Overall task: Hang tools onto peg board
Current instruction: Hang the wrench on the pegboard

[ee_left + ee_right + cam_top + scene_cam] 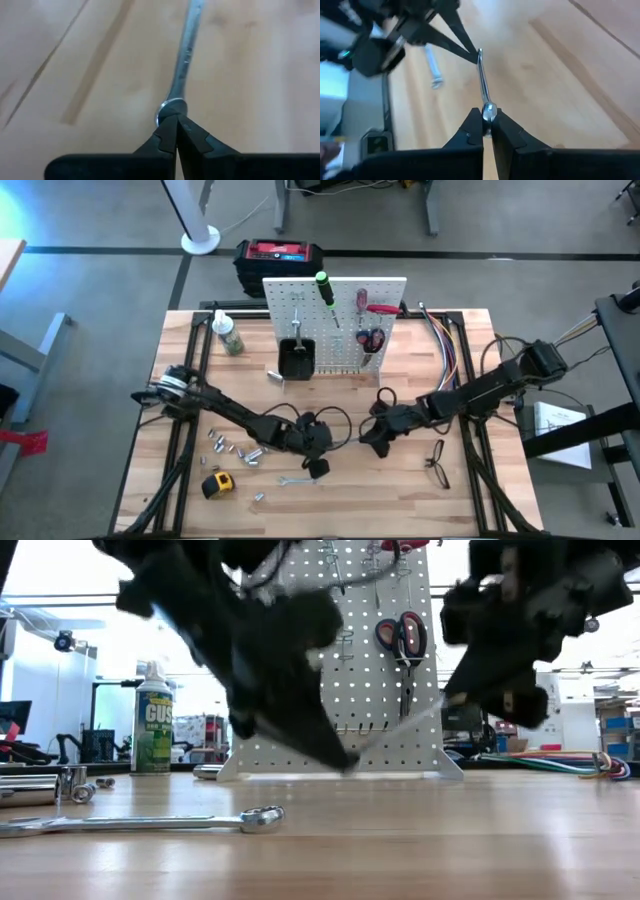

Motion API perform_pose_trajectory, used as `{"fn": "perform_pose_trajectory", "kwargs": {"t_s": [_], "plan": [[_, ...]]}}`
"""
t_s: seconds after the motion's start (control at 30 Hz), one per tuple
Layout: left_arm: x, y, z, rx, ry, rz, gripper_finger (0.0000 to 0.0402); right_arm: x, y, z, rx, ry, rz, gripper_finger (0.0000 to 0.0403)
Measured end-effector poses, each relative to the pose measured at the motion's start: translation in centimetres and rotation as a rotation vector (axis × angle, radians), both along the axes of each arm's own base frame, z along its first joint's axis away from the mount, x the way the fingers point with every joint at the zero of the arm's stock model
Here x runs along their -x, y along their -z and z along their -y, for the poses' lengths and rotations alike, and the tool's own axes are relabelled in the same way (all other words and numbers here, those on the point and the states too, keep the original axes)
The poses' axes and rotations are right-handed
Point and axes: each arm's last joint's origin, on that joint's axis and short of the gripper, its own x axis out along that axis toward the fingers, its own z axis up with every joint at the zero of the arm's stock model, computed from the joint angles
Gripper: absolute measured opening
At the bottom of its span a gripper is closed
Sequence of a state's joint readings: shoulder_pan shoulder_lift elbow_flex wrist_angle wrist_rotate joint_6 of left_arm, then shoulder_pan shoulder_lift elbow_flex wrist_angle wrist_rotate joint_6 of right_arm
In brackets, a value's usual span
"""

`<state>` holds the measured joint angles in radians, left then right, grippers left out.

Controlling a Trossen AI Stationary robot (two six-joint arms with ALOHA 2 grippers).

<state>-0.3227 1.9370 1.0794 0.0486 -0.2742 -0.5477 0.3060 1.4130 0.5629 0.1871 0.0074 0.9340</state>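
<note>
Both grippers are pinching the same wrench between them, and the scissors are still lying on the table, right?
Not quite: the red-handled scissors already hang on the peg board, as the high view shows. Left gripper and right gripper do pinch one wrench.

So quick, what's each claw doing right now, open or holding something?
Left gripper: closed on one end of a silver wrench.
Right gripper: closed on the other end of that wrench, held between the two above the table.
</note>
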Motion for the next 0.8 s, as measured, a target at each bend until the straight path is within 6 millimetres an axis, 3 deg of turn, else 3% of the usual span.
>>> {"fn": "perform_pose_trajectory", "kwargs": {"t_s": [0.17, 0.33, 0.53, 0.8], "plan": [[0.5, -3.6, 0.4, 0.032, 0.067, 0.092, 0.0000, 1.2, -2.0, 0.3, 0.078, -0.078, 0.053, 0.0000], [1.1, -7.0, 0.9, 0.058, 0.073, 0.212, 0.0001, 2.5, -2.7, 0.7, 0.197, -0.067, 0.033, 0.0000], [1.3, -8.5, 1.3, 0.067, 0.108, 0.293, 0.0033, 2.8, -3.3, -0.5, 0.252, -0.141, 0.081, 0.0000], [0.3, -7.5, 1.2, 0.077, 0.155, 0.277, 0.0135, 1.1, -5.2, -3.1, 0.322, -0.217, 0.145, 0.0000]]}}
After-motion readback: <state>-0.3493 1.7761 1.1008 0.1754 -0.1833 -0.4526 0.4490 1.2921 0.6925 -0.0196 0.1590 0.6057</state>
